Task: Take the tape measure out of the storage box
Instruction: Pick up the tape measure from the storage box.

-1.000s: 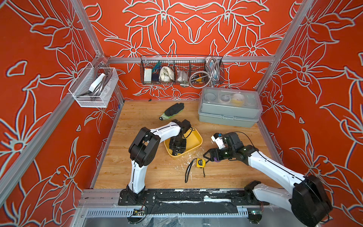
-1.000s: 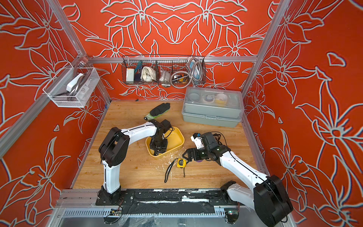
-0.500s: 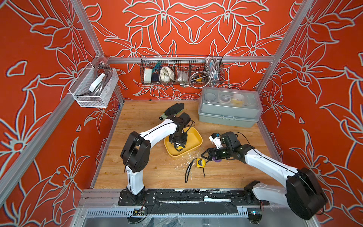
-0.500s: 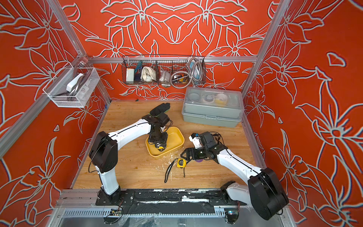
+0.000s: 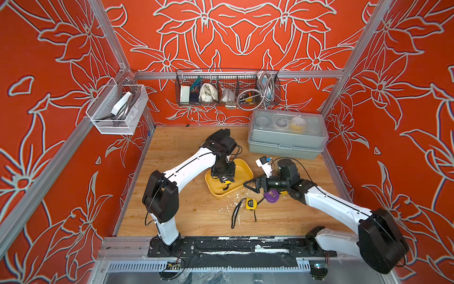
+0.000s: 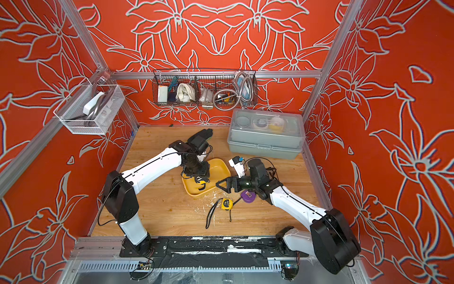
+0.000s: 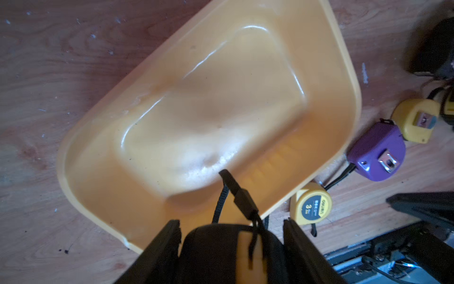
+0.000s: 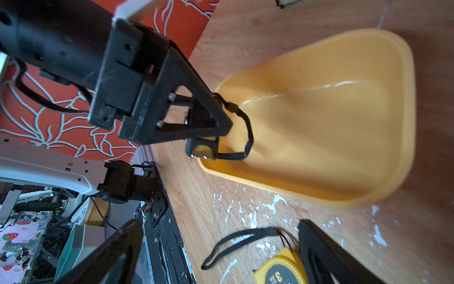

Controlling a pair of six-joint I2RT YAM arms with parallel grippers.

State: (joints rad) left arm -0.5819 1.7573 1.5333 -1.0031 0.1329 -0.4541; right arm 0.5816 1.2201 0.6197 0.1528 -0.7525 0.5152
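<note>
The left gripper (image 5: 224,179), jaws partly closed, clamps a black-and-yellow tape measure (image 7: 221,250). Both top views mostly hide it under the tool, but the left wrist view shows it between the fingers (image 7: 167,246), its strap dangling over the storage box (image 7: 98,172) just below. The right wrist view shows it hanging over one end of the box, while the right gripper (image 5: 249,186) stands wide open and empty just beside the box, with a yellow tape measure (image 5: 251,204) beneath its spread fingers and a purple tape measure (image 5: 271,196) under its wrist.
</note>
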